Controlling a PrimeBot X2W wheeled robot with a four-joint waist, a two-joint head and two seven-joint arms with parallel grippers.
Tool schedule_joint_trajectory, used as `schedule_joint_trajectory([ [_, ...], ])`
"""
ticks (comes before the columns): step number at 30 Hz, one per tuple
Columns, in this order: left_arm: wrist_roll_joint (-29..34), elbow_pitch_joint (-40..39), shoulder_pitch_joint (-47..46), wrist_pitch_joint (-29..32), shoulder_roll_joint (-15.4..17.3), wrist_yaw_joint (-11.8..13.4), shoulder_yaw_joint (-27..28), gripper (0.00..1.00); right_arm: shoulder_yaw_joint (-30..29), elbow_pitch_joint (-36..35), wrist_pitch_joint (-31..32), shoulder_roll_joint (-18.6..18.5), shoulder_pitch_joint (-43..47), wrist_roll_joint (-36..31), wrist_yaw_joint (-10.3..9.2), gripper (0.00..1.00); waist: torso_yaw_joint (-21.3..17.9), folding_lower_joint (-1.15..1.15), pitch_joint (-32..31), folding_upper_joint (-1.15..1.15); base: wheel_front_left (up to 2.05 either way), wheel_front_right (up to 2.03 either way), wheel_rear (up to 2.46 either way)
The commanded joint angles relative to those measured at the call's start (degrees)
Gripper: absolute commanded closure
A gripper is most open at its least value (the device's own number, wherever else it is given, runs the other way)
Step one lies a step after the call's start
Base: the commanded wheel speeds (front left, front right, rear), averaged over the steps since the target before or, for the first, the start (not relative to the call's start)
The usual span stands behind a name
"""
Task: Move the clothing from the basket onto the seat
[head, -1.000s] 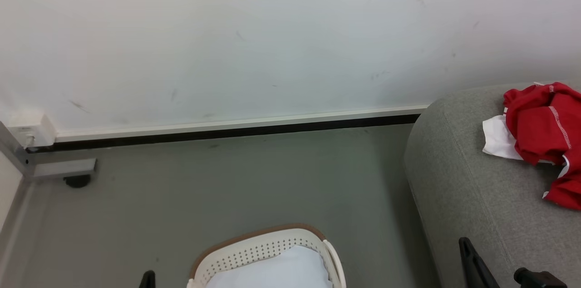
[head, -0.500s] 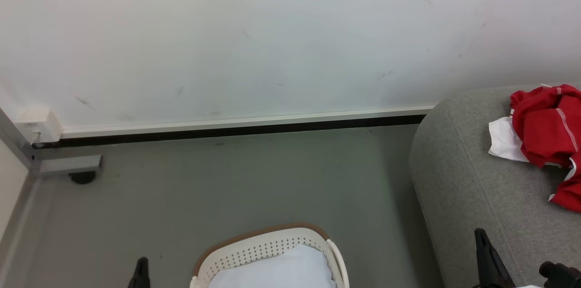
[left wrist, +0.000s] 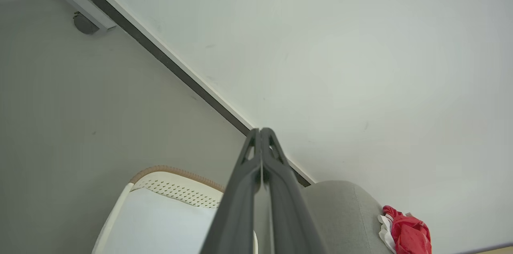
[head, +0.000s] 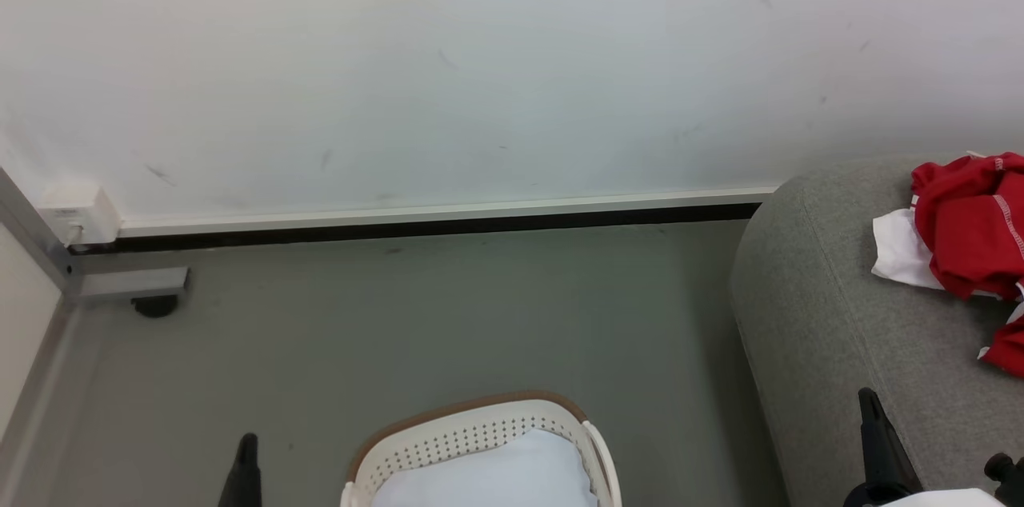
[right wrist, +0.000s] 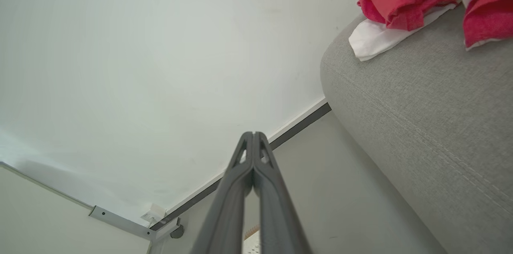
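Red-and-white garments point(head: 972, 223) lie heaped on grey sofa point(head: 832, 315), near its rounded end. Laundry basket point(head: 468, 443) on floor near sofa's end, pale sheet point(head: 488, 479) uppermost; what lies beneath, hidden. Left gripper point(left wrist: 261, 130), right gripper point(right wrist: 253, 134): fingers pressed together, empty; right one just beside sofa's end.

Risk: reach into basket likely snags sheet, not clothing; arm swinging beside sofa could drag white sleeve off edge.

Against frame half-second back: whole head view shifted, camera's doing; heap on sofa unchanged; both grippers' fingers higher in frame.
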Motion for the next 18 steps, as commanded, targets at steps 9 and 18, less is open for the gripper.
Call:
schedule_joint_trajectory([
  [9, -7.6, -0.7, -2.7, 1.9, 0.4, 0.3, 0.8, 1.0, 0.4, -1.5, 0.5, -1.9, -1.9, 8.8, -0.06, 1.0, 0.6, 0.0, 0.1, 0.0, 0.0, 0.0, 0.0],
  [18, -13.4, -0.7, -3.9, 3.4, 0.5, 0.5, 1.2, 1.0, 1.1, -2.2, 0.7, -3.2, -2.2, 16.0, -0.07, 1.0, 1.1, 0.0, 0.2, 0.0, 0.0, 0.0, 0.0],
])
